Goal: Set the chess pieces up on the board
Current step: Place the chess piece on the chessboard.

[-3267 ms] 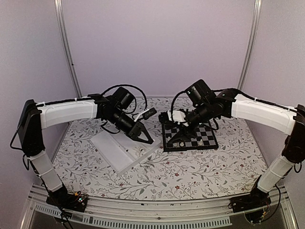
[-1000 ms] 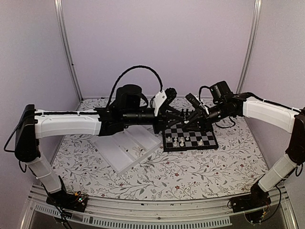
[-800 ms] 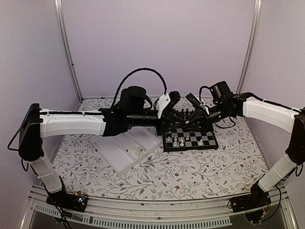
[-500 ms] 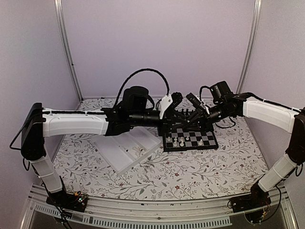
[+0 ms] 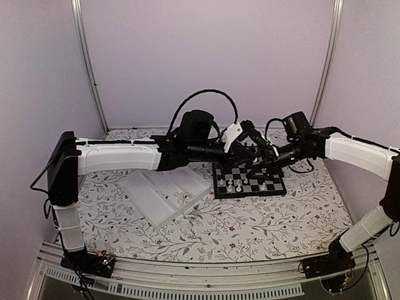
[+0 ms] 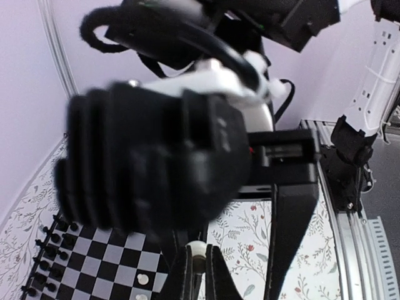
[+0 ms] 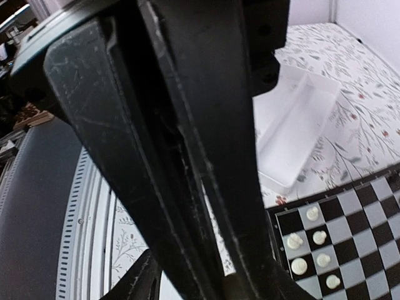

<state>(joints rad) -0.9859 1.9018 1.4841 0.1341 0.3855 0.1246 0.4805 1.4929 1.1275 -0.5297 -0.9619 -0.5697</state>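
White plastic shows between the tips of your left gripper [image 6: 197,278]: a tiny chessman [image 6: 197,250], its round head just above the two thin fingers, which are pressed together on it. From the top view you see this arm stretched far across the table [image 5: 206,237], its wrist high in the air, so the held chessman hangs well above the table. Your right gripper [image 5: 261,162] meets it there, reaching in from the right edge of the table. In the left wrist view its fingers stand apart: one behind the chessman, and a second one [image 6: 290,237] to the right of it, with a plain gap between them. Whether either touches the chessman you cannot tell.

The board lies toward the far right corner of the table. Several more white chess pieces [image 7: 319,237] stand upright on it in a loose cluster, on its left half and close to its near edge; the right wrist view shows them best. Black chessmen [image 6: 47,262] line one edge of the board in the left wrist view. A white compartmented tray [image 5: 156,194] lies just beside the board's left edge, turned at an angle to the table's near edge.
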